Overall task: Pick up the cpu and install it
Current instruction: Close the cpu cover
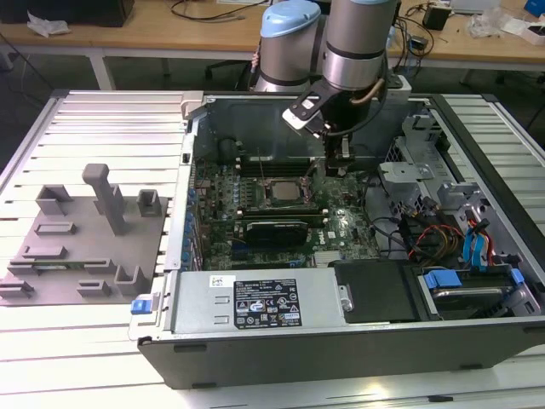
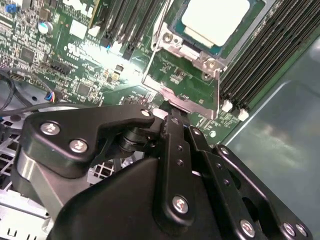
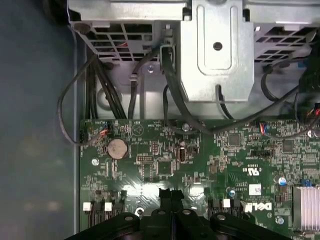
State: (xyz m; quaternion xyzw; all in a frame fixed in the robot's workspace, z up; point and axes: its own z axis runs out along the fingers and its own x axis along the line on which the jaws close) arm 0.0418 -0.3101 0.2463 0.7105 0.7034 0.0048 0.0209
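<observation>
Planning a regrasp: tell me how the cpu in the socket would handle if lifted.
The cpu looks thin, flat and metal-topped: probably stiff and light. Its smooth top may be slippery. Lying flat within the socket frame, it should neither roll nor tip.

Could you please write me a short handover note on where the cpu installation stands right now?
Gripper: shut, nothing between its fingers, low over the motherboard, just beside the socket frame.
Cpu: lying flat inside the socket, metal frame around it.
Done: the cpu has been picked up and placed.
Left: I cannot tell whether the frame is latched, so check that.
</observation>
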